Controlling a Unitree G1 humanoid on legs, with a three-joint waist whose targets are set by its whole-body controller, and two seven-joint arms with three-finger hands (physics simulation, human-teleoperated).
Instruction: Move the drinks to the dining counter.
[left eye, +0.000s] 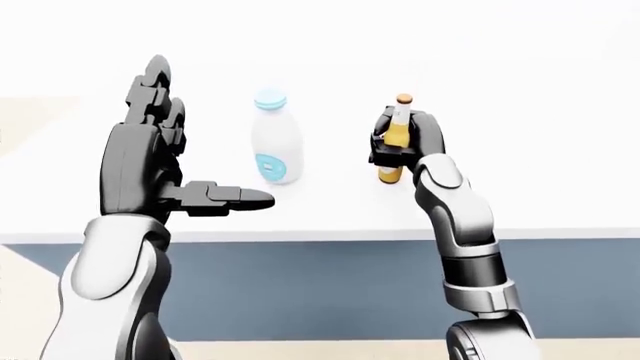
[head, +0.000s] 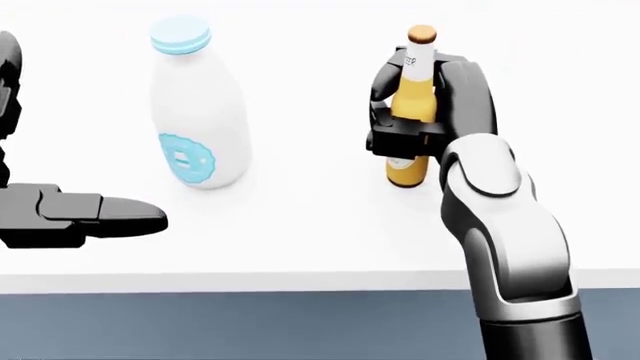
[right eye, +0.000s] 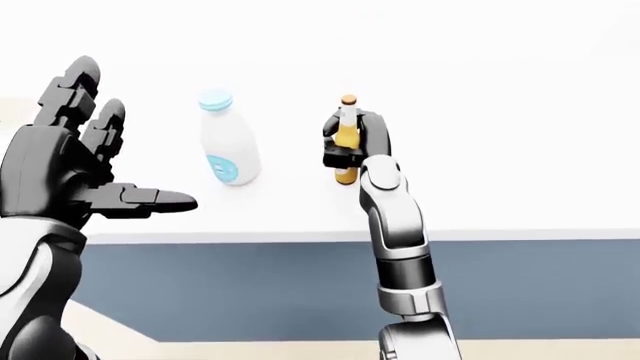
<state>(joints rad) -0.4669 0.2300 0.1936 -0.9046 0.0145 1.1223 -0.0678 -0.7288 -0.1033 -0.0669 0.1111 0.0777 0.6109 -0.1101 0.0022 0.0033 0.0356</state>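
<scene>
A white milk bottle (head: 198, 112) with a light-blue cap and round blue label stands upright on the white counter (head: 300, 240). To its right stands an amber beer bottle (head: 412, 105), and my right hand (head: 415, 124) is shut round its middle, black fingers wrapping both sides. The bottle's base rests at or just above the counter. My left hand (left eye: 180, 176) is open, fingers spread upward and thumb pointing right, held in the air left of and nearer than the milk bottle, touching nothing.
The white counter has a dark blue-grey face (left eye: 320, 292) below its near edge. A beige floor (left eye: 30, 262) shows at the left in the eye views. Behind the bottles everything is plain white.
</scene>
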